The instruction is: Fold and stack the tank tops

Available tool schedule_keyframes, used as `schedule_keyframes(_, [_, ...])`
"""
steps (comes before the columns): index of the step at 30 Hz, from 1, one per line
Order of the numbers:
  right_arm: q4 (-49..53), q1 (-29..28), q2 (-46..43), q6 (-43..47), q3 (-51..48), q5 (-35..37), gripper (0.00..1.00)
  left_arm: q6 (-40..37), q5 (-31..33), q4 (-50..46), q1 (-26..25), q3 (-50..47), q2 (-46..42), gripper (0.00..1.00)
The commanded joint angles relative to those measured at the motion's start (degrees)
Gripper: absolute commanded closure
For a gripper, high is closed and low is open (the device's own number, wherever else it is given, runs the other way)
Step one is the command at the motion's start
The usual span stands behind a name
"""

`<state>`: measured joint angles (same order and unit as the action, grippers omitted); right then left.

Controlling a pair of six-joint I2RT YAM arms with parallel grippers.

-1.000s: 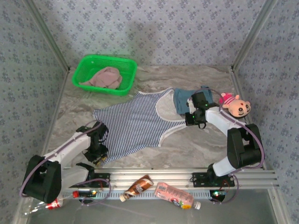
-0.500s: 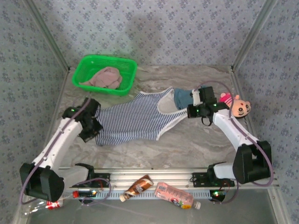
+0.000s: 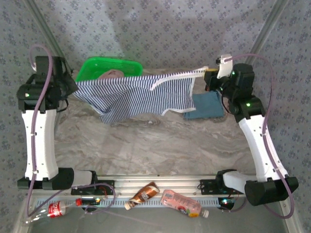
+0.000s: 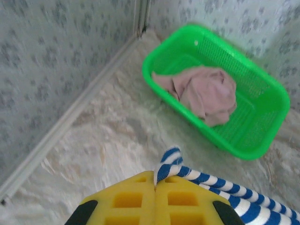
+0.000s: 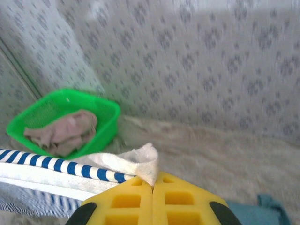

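The navy-and-white striped tank top (image 3: pixel 133 94) hangs stretched in the air between both arms, high above the table. My left gripper (image 3: pixel 73 87) is shut on one striped end (image 4: pixel 171 161), and my right gripper (image 3: pixel 210 76) is shut on the other end's white strap (image 5: pixel 140 161). The teal-blue tank top (image 3: pixel 206 106) lies folded on the table below the right gripper, and its edge (image 5: pixel 262 211) appears in the right wrist view. The dusty pink tank top (image 4: pixel 201 91) is bunched inside the green basket (image 4: pixel 253 110).
The green basket (image 3: pixel 92 70) stands at the back left, partly behind the raised fabric. Patterned walls close in the table on three sides. Bottles (image 3: pixel 182 204) lie along the near rail in front of the arm bases.
Both arms have risen steeply and spread apart, lifting the striped top off the table into a taut span. The left gripper shut on its end during the last second.
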<state>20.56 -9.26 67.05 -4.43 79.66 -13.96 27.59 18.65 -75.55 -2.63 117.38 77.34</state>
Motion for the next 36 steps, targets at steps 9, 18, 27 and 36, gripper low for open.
schedule_keyframes(9, [-8.74,0.34,13.04,-1.48,12.70,-2.11,0.99,-11.94,-5.40,4.41,7.56,20.68,17.52,1.00])
schedule_keyframes(18, [-1.14,-0.11,13.38,-3.13,11.71,-3.91,0.99,-14.11,-11.87,-1.06,8.76,27.05,23.14,1.00])
schedule_keyframes(27, [13.49,-0.34,1.95,-4.32,-13.41,-6.53,0.99,-12.71,-13.50,1.80,8.80,-19.04,0.08,1.00])
schedule_keyframes(36, [10.18,-0.51,5.46,-5.86,-34.36,-5.53,0.99,0.69,-19.64,2.73,8.01,-58.05,-14.87,0.96])
